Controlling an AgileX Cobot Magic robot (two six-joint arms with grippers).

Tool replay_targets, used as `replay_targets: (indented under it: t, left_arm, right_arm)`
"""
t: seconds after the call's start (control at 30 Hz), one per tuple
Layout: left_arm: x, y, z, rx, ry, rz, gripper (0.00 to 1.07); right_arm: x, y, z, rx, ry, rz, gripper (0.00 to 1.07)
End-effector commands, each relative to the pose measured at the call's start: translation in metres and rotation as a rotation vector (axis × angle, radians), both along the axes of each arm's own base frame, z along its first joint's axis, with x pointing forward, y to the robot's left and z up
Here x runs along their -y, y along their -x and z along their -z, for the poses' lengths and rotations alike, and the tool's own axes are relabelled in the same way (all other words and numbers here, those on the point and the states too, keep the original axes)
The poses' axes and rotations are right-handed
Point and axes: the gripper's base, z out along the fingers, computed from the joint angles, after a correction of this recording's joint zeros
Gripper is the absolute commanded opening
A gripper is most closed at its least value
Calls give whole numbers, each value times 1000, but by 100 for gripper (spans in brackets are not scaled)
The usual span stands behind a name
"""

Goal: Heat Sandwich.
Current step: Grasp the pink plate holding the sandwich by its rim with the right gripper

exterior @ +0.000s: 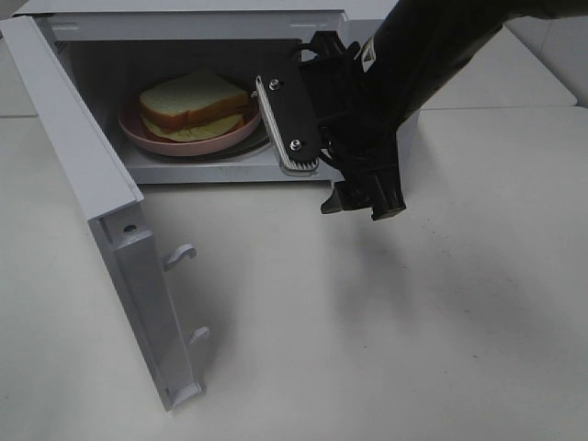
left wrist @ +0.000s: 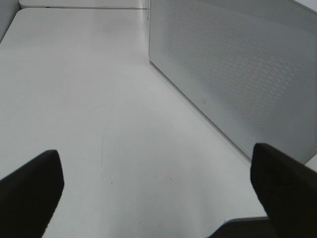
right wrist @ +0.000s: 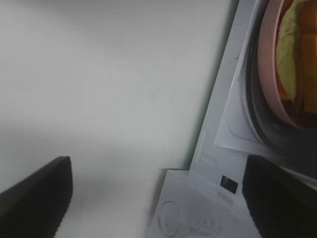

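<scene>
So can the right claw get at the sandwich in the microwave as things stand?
Probably yes. The microwave door stands wide open, the right claw is open at the cavity's mouth, and nothing sits between it and the sandwich on its pink plate.

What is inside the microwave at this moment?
The sandwich sits on a pink plate inside the open microwave. The right gripper in front hides the cavity's right side, so anything there is unseen.
</scene>
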Motion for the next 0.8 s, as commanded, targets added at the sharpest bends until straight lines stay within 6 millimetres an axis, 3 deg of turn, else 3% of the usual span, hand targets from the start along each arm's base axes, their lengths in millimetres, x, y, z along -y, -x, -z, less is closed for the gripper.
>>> replay_targets:
  t: [0.03, 0.3, 0.8]
  left_arm:
    - [1, 0, 0, 16, 7, 1, 97]
    - [1, 0, 0, 16, 7, 1, 97]
    - [1, 0, 0, 16, 7, 1, 97]
  right_arm:
    - [-10, -11, 5, 18, 0, -25, 88]
    - [-30, -36, 9, 44, -19, -28, 87]
    - [-74, -61, 29, 85, -54, -74, 85]
